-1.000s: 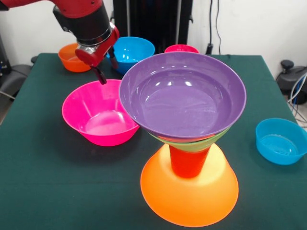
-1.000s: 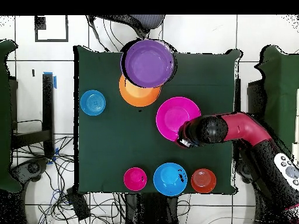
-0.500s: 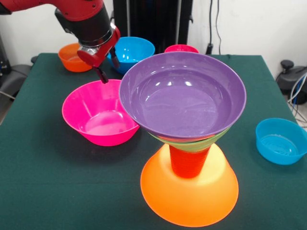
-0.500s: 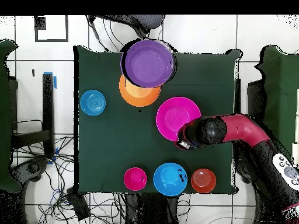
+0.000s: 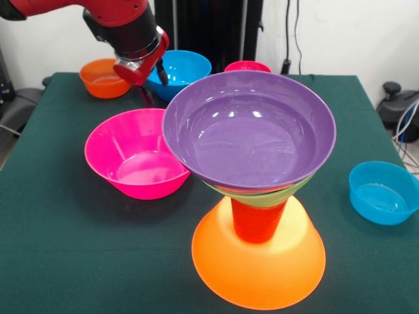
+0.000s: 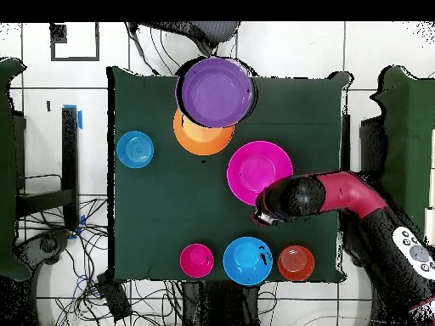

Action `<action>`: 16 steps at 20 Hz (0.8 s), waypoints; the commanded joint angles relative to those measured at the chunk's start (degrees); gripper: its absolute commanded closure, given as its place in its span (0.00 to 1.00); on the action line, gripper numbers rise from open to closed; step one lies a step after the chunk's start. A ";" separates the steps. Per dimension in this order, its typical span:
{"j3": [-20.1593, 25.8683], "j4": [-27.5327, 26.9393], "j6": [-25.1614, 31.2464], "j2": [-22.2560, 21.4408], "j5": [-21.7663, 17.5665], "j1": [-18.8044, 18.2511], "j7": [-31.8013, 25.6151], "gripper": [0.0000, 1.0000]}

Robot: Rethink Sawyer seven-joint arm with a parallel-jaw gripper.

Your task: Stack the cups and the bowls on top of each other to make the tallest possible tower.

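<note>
Tower on the near bench; arm raised behind the pink bowl.

The green bench [image 5: 59,248] carries all items. The red and black arm [image 6: 357,193] enters the front view from upper left, and its jaws [image 5: 153,84] hang empty above the gap between the pink bowl [image 5: 134,154] and the large blue bowl [image 5: 180,69]; two dark fingers [image 5: 160,72] stand apart, a moderate opening. The tower [image 5: 255,196] stands on an inverted orange bowl [image 5: 258,261], then the orange-red cup [image 5: 257,219], a green bowl [image 5: 268,198] whose rim alone shows, and the upright purple bowl [image 5: 249,127] on top. The pink bowl sits upright just beside the tower. Along the far edge sit the large blue bowl, an orange bowl [image 5: 101,77] and a small pink bowl [image 5: 247,66]. A small blue bowl [image 5: 383,191] sits well apart at the right.
</note>
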 commanded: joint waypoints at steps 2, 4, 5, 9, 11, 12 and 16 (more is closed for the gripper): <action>-2.89 4.53 1.39 1.81 -4.28 1.40 -11.02 0.00; -3.55 4.98 0.35 2.35 -5.65 0.86 -11.38 0.00; -3.78 5.01 0.17 2.48 -6.05 0.88 -11.22 0.00; -3.99 5.11 0.50 2.73 -6.90 0.95 -11.40 0.00; -4.35 5.11 0.57 3.14 -7.65 0.69 -12.02 0.00; -4.77 5.06 0.66 3.33 -8.28 0.60 -12.17 0.00; -4.71 4.95 1.50 3.23 -8.71 -0.18 -13.41 0.00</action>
